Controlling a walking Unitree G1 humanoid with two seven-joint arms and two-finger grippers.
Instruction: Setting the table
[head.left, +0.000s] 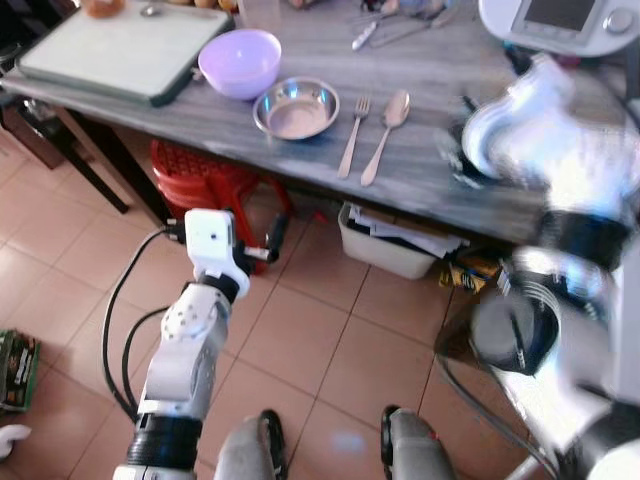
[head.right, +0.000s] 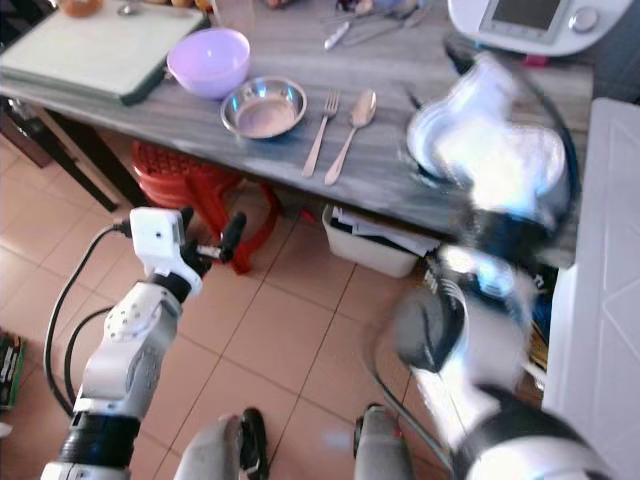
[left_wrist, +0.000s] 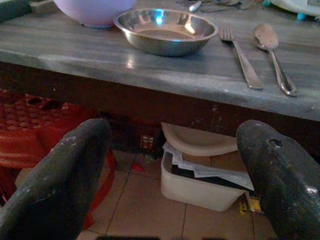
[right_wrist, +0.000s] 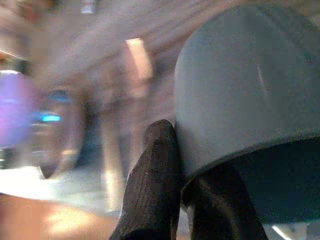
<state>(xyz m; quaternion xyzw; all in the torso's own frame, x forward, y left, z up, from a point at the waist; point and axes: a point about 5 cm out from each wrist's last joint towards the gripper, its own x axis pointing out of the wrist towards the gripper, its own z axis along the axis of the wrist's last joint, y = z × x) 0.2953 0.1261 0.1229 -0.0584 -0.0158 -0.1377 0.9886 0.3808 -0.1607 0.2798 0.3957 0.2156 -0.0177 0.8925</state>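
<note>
On the grey wooden table stand a lilac bowl and a steel bowl, with a fork and a spoon side by side to their right. My right gripper is shut on the rim of a grey-blue cup, one finger outside its wall. That arm is a motion blur over the table's right part. My left gripper is open and holds nothing, below the table's front edge, facing the steel bowl.
A pale cutting board lies at the table's left end and a white appliance at the back right. Under the table are a red stool and a white bin of papers. The floor is tiled.
</note>
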